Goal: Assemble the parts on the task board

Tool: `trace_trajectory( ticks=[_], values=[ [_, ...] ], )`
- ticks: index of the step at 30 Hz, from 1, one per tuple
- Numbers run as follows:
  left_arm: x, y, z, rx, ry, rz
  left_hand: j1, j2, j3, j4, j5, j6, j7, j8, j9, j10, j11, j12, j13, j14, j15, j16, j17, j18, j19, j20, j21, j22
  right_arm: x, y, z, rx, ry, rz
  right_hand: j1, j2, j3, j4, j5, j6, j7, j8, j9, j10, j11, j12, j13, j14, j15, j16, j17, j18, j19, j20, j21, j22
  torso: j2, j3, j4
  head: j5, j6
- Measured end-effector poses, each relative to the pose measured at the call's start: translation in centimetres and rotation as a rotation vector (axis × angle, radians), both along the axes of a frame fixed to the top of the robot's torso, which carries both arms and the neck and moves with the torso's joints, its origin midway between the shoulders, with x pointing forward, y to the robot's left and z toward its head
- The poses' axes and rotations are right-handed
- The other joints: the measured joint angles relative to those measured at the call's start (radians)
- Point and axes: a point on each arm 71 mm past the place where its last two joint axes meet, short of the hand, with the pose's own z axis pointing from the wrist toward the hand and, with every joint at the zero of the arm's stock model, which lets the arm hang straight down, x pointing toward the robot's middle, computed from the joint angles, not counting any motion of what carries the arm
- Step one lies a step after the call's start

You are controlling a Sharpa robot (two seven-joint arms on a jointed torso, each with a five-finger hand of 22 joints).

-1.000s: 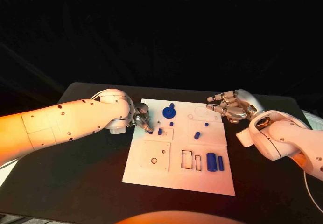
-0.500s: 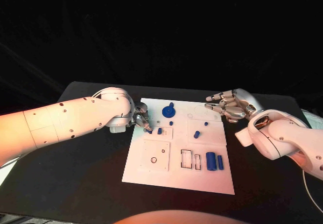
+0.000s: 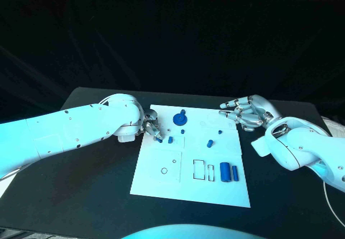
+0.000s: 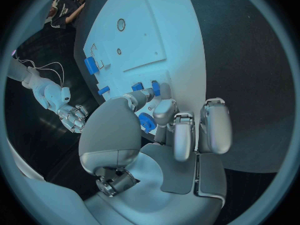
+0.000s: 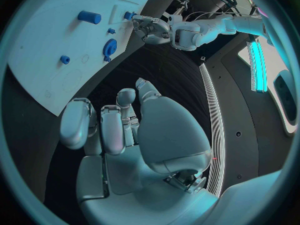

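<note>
nearest me on the task board [image 3: 216, 191] i see two outlined rectangular slots [image 3: 204, 170], and just to their right two upright-lying blue bars, a thick cylinder [image 3: 226, 172] and a thinner bar [image 3: 235, 173], side by side and close together. to the left of the slots there is a small round hole [image 3: 164, 171] in the white plate.

further up the board, a short blue peg [image 3: 210, 144] lies tilted near the middle-right, and a tiny blue stud [image 3: 220, 132] sits just beyond it. on the left side a small blue block [image 3: 170, 140] stands near the board's left edge, with a small blue dot [image 3: 182, 132] a little past it.

my left hand [image 3: 151, 127] is over the board's left edge, fingers bunched downward with their tips right at a small blue piece [image 3: 159, 139] beside that block. in the left wrist view the fingertips [image 4: 142, 96] sit against one of two blue pieces [image 4: 155, 88], but i cannot tell whether the hand actually grips one or only touches it.

toward the far end, a blue gear [image 3: 180, 119] lies flat on the board, just beyond the left hand.

my right hand [image 3: 244, 113] hovers at the board's far right corner, off the table surface, fingers curled loosely inward and holding nothing; the right wrist view shows its fingers [image 5: 111, 127] folded near the palm, with the board's edge and the gear [image 5: 110, 47] ahead of them.

the black table [image 3: 86, 189] lies under everything.
</note>
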Motion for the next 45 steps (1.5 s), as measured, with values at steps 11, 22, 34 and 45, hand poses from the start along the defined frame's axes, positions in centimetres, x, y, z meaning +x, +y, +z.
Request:
trace_trajectory(
  ticks=[11,22,34,45],
  values=[
    [0.02,-0.2,0.02,-0.005,-0.01,0.007,-0.008,0.0,0.0,0.0,0.0,0.022,-0.01,-0.001,-0.001,0.012,-0.008,0.022,0.027,-0.003,-0.003,0.0,0.0,0.0,0.004,-0.004,0.005,0.0,0.0,-0.05,-0.02,0.0,0.003,0.0,0.0,0.0,0.0,0.0,0.005,0.0,0.0,0.0,0.0,0.0,0.0,0.0,0.0,0.0,0.0,0.0,0.0,0.0,0.0,0.0,0.0,-0.001,0.0,0.001,0.0002,-0.003,-0.002],
    [0.02,-0.58,-0.05,-0.011,-0.015,0.006,-0.014,-0.001,-0.004,-0.002,-0.003,0.027,-0.012,-0.007,-0.003,0.024,-0.013,0.035,0.043,-0.004,-0.003,0.0,0.001,0.0,0.007,-0.007,0.006,0.0,-0.02,-0.03,-0.03,0.0,0.006,0.001,0.0,0.0,0.0,0.0,0.009,0.0,0.0,0.0,0.0,0.0,0.0,0.0,-0.002,0.0,0.0,0.0,0.0,0.0,0.0,0.0,0.0,-0.001,0.001,0.0014,-0.0002,-0.003,-0.004],
    [0.09,-0.75,-0.02,-0.007,-0.014,0.004,-0.007,0.006,-0.011,-0.034,0.066,0.039,-0.007,-0.009,-0.007,0.04,-0.015,0.046,0.062,0.0,-0.007,0.0,0.001,0.0,0.011,-0.011,0.009,0.0,-0.05,-0.04,-0.04,0.0,0.008,0.003,0.0,0.0,0.0,0.0,0.009,0.0,0.0,0.0,0.0,0.0,0.0,0.0,-0.002,0.0,0.0,0.0,0.0,0.0,0.0,0.0,0.0,-0.001,0.0,0.0015,0.0003,-0.003,-0.008],
    [0.06,-0.94,-0.01,-0.006,-0.015,0.0,-0.007,0.006,-0.04,-0.063,0.097,0.047,-0.004,-0.013,-0.007,0.048,-0.013,0.046,0.064,0.0,-0.007,0.0,0.0,0.0,0.011,-0.011,0.009,0.0,-0.06,-0.06,-0.04,-0.001,0.009,0.003,0.0,0.0,0.0,0.0,0.009,0.0,0.0,0.0,0.0,0.0,0.0,0.0,-0.002,0.0,0.0,0.0,0.0,0.0,0.0,0.0,0.0,-0.001,0.0,0.0012,0.0001,-0.003,-0.01]
  ],
)
